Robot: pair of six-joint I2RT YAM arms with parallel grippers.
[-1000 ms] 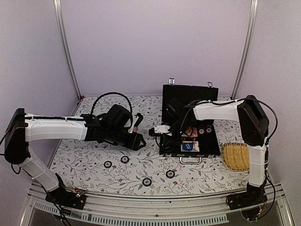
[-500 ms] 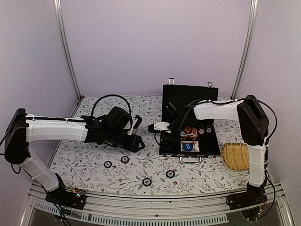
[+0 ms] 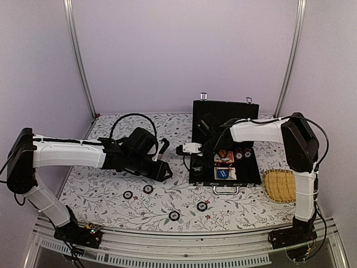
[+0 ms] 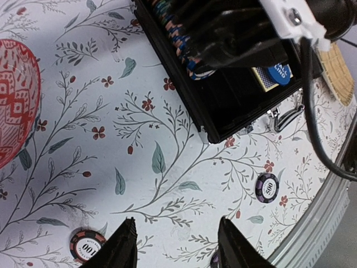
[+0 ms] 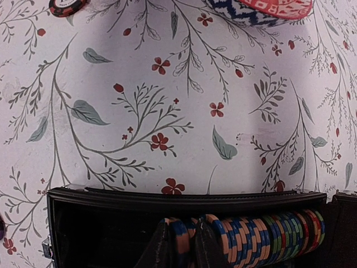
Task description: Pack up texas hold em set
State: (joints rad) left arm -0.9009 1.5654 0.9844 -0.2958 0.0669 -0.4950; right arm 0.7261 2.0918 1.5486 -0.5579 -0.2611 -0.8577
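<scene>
Over the last second the right end effector [image 5: 187,248] is moving only a little. In the top view its wrist is drifting slightly up and away from the front edge of the briefcase [image 3: 234,110]. Its jaws, fully closed a moment ago, are beginning to part. Now they are standing with a narrow gap at the row of chips [image 5: 256,240] along the left side of the case, and the edge of one orange-and-blue chip is showing between the tips. I cannot tell whether it is gripping that chip or already letting it go. In my judgement one chip is being set into the row, so this step is finishing.

The left end effector [image 4: 179,245] is hanging open and empty over the table [image 3: 100,190], and it is hardly shifting at all.

The briefcase is lying open at the middle right of the table, with its lid standing upright behind and its silver handle facing the arms. A card deck [image 3: 225,173] is lying inside, beside the chip row. Four poker chips [image 3: 174,215] are lying outside on the table, in front and to the left, well apart from the case, so the packing is not yet done.
</scene>
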